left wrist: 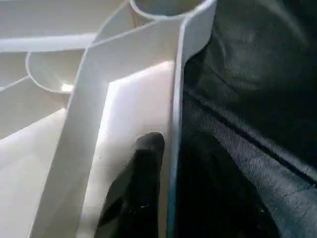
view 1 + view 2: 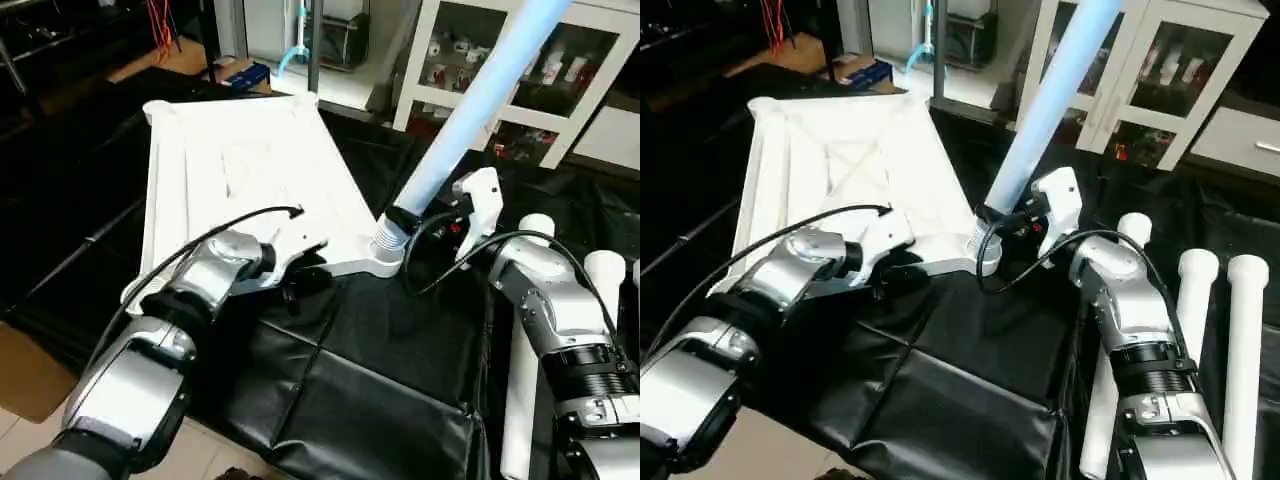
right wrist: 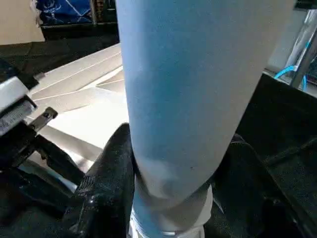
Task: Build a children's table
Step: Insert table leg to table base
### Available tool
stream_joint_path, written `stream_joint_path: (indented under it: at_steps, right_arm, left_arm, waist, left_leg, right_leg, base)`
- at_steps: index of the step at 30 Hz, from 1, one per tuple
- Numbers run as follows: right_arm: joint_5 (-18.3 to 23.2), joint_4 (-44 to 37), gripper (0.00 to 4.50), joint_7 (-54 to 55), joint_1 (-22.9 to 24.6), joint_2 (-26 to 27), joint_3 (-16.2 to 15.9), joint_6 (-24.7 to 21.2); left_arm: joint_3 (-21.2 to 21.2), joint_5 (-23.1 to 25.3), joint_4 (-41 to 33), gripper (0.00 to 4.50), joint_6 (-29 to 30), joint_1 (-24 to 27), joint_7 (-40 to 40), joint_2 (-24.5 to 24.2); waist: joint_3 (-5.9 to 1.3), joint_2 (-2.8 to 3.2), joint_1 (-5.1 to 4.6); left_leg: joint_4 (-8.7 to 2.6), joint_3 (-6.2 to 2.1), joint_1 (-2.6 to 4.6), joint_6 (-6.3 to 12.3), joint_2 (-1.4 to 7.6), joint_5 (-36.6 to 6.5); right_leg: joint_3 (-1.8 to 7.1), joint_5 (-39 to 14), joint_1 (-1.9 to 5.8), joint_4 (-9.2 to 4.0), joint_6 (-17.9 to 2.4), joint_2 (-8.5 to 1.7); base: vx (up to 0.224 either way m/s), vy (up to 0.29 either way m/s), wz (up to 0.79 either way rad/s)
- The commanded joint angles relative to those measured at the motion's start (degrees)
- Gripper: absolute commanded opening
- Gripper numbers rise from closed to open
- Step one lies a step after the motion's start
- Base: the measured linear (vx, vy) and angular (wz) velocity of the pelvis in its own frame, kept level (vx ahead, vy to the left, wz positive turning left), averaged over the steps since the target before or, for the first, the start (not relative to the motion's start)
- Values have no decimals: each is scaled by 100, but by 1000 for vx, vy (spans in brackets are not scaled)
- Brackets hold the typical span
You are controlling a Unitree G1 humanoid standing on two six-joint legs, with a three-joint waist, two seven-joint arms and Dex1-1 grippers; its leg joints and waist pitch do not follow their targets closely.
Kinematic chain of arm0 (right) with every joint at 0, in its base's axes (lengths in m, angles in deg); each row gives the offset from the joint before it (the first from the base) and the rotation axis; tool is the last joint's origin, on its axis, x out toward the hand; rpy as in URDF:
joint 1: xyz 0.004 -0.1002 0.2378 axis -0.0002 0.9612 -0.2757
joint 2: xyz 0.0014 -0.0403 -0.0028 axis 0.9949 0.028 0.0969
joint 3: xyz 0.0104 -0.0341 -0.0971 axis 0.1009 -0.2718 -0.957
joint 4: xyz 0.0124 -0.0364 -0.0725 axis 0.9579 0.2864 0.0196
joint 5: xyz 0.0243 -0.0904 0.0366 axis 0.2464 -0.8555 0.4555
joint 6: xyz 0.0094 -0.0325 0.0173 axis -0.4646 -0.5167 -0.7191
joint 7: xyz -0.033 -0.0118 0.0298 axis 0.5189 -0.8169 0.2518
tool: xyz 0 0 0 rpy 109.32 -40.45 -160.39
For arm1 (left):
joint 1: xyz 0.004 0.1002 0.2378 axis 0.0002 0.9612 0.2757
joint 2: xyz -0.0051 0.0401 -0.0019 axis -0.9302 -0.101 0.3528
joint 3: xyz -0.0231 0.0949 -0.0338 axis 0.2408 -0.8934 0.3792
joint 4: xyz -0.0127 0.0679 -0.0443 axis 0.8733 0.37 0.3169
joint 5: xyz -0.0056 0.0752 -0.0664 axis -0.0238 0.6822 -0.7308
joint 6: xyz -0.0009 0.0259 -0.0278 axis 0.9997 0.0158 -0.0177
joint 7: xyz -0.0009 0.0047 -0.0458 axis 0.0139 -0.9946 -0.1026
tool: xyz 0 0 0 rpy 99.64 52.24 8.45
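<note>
We see our left gripper (image 1: 166,163) pinching the tabletop (image 2: 240,160) rim at 7 o'clock, our right gripper (image 3: 173,183) clasping the leg (image 2: 480,110) at its 5 o'clock corner socket (image 2: 385,255), 3 legs (image 2: 1195,330) lying at 3 o'clock.

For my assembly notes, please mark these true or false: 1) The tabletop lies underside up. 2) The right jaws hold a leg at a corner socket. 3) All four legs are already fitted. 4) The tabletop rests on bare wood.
1) True: the tabletop shows its ribs.
2) True: the right gripper clamps the leg at the socket.
3) False: spare legs lie on the robot's right.
4) False: it rests on a black cover.
</note>
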Motion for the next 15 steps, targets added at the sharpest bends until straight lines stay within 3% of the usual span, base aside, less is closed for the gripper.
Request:
stream_joint_path:
  at_steps: [1,2,4,10,12,14,15]
  right_arm:
    - [-17,-122,186,-30,7,-69,26,-47]
    - [-21,-125,186,-29,4,-65,28,-50]
    - [-22,-138,186,-17,0,-57,53,-52]
    - [24,-199,186,-102,98,-122,73,-161]
    - [37,-176,186,-258,194,-187,15,-267]
    - [42,-151,186,-460,338,-248,-89,-372]
    - [42,-151,186,-460,338,-248,-89,-372]
  left_arm:
    - [-256,218,318,84,193,144,6,74]
    - [-266,226,342,84,174,139,-4,80]
    - [-213,185,336,43,160,118,-9,111]
    - [85,-167,16,6,136,169,-522,62]
    - [141,-310,-226,1,43,309,-922,-61]
    - [57,-371,-651,0,-31,625,-1310,-299]
    - [57,-371,-651,0,-31,625,-1310,-299]
  waist:
    - [-415,5,-7]
    - [-381,24,-20]
    - [-397,15,-40]
    - [-454,17,-30]
    - [-459,25,-12]
    - [-463,-25,-12]
    - [-468,-5,4]
  left_leg:
    - [-439,-151,114,221,269,-1400]
    - [-459,-162,150,169,271,-1631]
    - [-471,-187,179,93,270,-1791]
    - [-480,-178,142,206,291,-1347]
    - [-474,-156,158,285,302,-1165]
    - [-475,-147,120,412,307,-992]
    - [-472,-159,124,406,323,-970]
  right_leg:
    - [242,-2006,342,-524,-1141,-386]
    - [228,-2366,320,-572,-1061,-383]
    - [213,-2628,340,-597,-971,-396]
    - [244,-1716,392,-501,-1258,-418]
    - [254,-1422,378,-483,-1353,-411]
    - [259,-1208,413,-450,-1449,-425]
    - [262,-1200,420,-428,-1461,-450]
  base:
    - [0,0,0]
    - [0,0,0]
    - [0,0,0]
    - [0,0,0]
    - [0,0,0]
    - [0,0,0]
    - [0,0,0]
